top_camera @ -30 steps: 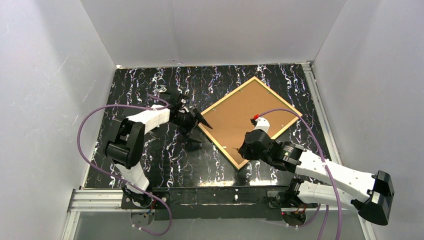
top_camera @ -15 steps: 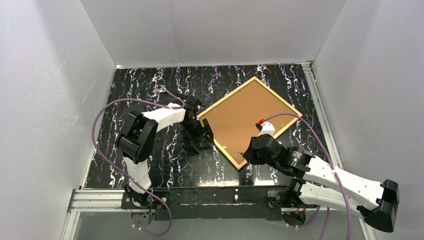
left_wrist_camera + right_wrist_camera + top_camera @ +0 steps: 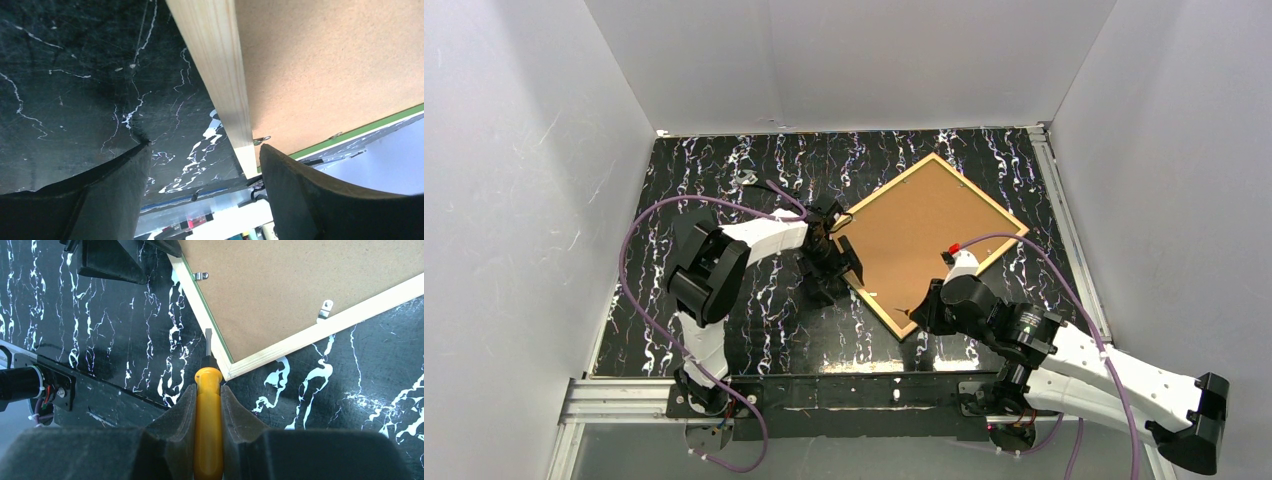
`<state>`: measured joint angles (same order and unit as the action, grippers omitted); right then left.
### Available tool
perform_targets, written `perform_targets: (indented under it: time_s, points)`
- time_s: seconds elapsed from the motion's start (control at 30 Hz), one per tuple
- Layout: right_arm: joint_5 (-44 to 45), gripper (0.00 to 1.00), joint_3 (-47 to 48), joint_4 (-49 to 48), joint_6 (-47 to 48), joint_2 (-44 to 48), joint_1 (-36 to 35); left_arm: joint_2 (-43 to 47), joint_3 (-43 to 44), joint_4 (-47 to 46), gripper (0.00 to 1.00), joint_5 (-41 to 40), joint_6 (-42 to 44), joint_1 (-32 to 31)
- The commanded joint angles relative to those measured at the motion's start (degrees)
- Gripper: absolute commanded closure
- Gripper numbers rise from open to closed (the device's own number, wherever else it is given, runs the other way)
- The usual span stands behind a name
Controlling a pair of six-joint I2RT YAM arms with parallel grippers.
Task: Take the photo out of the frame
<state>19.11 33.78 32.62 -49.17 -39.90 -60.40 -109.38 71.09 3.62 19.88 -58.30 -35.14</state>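
L gripper [image 3: 829,262] is at the left-near rail of the thin rectangular frame w/ light wood back edges [image 3: 984,190]. Its jaws are apart, w/ the rail running between them. The frame lies face down, turned diamond-wise, right of centre on the black white-veined tabletop [image 3: 724,170]. A plain brown backing board [image 3: 919,235] fills it, w/ small metal clips [image 3: 200,276] at the edges. Photo is hidden, can't be seen. R gripper [image 3: 924,312] is by the frame's near corner, clamped on a yellow-handled screwdriver [image 3: 208,430], flat tip at the rail beside that corner.
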Motion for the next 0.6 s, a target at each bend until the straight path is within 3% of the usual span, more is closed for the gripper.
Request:
perform_targets:
  time_s: [0.0, 0.23, 0.5, 0.57]
  points:
    - [-0.7, 0.99, -0.1, -3.3, 0.0, -0.3, 0.1, -1.8, -0.1, 5.1, 0.25, -3.8, -4.6, -1.1]
    - [-1.5, 0.99, -0.2, -3.5, -0.2, -0.7, 0.1, -3.1, -0.1, 4.3, 0.45, -6.0, -6.1, -2.1]
    - [-2.0, 0.99, -0.6, -3.4, -0.2, -0.9, 0.1, -5.3, 0.4, 4.5, 0.46, -5.6, -6.5, -2.2]
    - [-2.2, 0.99, -0.7, -3.5, -0.2, -1.1, 0.1, -5.4, 0.6, 4.3, 0.54, -5.5, -5.8, -2.2]
